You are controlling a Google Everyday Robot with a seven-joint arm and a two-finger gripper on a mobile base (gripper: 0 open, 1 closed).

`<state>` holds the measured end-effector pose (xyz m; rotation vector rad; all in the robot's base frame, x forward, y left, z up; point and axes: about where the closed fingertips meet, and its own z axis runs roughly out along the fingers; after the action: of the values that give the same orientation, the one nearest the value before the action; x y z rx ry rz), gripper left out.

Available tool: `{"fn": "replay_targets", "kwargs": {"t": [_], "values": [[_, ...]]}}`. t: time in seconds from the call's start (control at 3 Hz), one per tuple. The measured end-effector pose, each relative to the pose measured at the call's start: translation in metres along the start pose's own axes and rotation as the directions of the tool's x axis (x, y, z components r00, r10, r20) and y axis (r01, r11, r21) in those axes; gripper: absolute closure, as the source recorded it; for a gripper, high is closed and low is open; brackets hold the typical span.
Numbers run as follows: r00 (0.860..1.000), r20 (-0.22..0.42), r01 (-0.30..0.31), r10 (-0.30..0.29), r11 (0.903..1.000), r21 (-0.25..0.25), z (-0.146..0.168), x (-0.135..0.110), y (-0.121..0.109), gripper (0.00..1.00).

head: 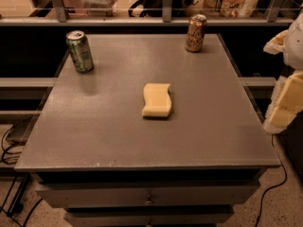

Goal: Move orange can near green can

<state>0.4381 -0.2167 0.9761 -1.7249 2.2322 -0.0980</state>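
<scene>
Read the table (109, 141) as a clock face, with 6 o'clock at the near edge. At about 10 o'clock, near the far left corner, the green can (79, 51) stands on its base. A pale yellow sponge (157, 100) lies flat at the centre, between you and the cans.

At about 1 o'clock, close to the far edge, the orange can (195, 33) stands upright, well apart from the green one. Judge it light, thin-walled and smooth. It will likely dent under a hard squeeze and tip if nudged near its silver top. Take it around the mid-body from the side, and keep it upright.

At 3 o'clock, off the right edge of the table, hangs the gripper (285, 98), holding nothing. It is spread wide open.

The top is flat, grey and matte, so a can should slide on it easily. A drawer (149, 197) sits beneath. A railed shelf (142, 20) runs behind at 12 o'clock, and a cable (277, 181) trails across the floor at the lower right.
</scene>
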Motion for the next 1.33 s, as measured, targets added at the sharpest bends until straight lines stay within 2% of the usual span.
{"fn": "replay_targets", "kwargs": {"t": [0.67, 1.0, 1.33], "values": [[1.000, 0.022, -0.005, 0.004, 0.9999, 0.012, -0.002, -0.001, -0.002, 0.00], [0.994, 0.099, -0.050, 0.046, 0.9982, 0.032, -0.001, -0.001, -0.016, 0.00], [0.971, 0.208, -0.127, 0.115, 0.9908, 0.047, 0.006, -0.001, -0.041, 0.00]]}}
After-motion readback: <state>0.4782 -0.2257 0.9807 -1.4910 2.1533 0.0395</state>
